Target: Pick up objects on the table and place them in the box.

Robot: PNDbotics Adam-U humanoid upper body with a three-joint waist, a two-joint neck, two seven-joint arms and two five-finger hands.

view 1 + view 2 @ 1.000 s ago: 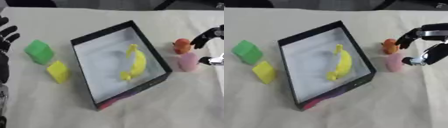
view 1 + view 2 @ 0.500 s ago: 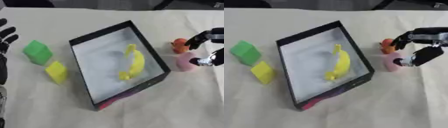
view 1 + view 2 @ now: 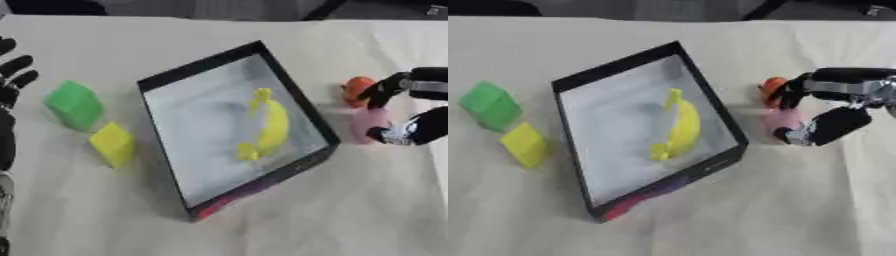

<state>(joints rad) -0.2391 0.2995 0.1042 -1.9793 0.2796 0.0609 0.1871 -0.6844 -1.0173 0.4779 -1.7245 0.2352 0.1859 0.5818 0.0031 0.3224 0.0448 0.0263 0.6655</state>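
No brand, label or writing can be read on any obj. The right hand (image 3: 833,107) comes in from the right edge, fingers (image 3: 791,91) and thumb curved w/ a gap between them, around a pink object (image 3: 781,120); the thumb tip is touching its lower right side, the fingers arch over its top, but full closing on it I cannot tell. An orange object (image 3: 773,90) is just behind the fingers, touching or almost touching them. The black box (image 3: 623,75) w/ white inside lies to the left of this hand, near the pink object, and a yellow banana (image 3: 682,128) is already inside it. Well apart, on the far side of the box, sit a green block (image 3: 488,105) and a yellow block (image 3: 525,144) on the cloth-covered table (image 3: 798,210). The left hand (image 3: 10,75) rests at the left edge, fingers straight, spread apart, holding nothing; the green block is near its fingertips.
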